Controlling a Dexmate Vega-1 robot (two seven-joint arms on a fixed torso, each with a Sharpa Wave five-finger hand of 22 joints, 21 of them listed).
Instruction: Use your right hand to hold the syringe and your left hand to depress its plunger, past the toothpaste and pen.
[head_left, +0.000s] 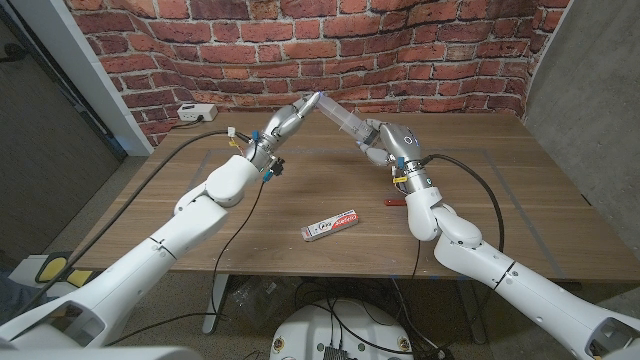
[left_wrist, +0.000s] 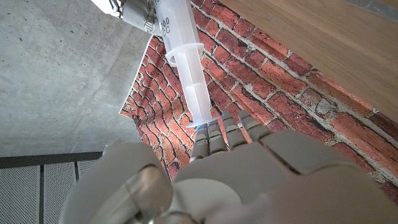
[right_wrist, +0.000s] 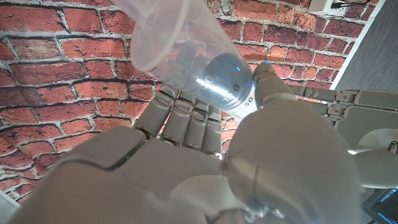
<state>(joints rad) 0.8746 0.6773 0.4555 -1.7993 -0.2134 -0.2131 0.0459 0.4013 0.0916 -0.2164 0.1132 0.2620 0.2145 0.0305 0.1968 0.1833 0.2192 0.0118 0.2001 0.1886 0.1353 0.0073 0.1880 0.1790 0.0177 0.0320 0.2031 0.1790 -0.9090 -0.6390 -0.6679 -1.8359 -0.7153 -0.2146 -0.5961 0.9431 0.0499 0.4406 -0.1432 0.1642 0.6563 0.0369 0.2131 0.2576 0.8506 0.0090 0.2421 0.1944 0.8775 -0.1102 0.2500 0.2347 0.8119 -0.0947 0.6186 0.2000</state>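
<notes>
Toothpaste (head_left: 330, 227) and red pen (head_left: 394, 201) lie nearest. Above them, right hand (head_left: 385, 140) clamps the syringe (head_left: 340, 118); left hand (head_left: 285, 122) fingertips, held together, touch its plunger. Push along the axis.

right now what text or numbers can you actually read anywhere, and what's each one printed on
"00" with "CC" under it, partly cut off: on the syringe barrel near the right hand, seen in the left wrist view.
Red brand lettering on the toothpaste box: too small and blurred to read.
Pen: no readable marking.
Markings on the syringe barrel in the right wrist view: blurred, unreadable.
</notes>
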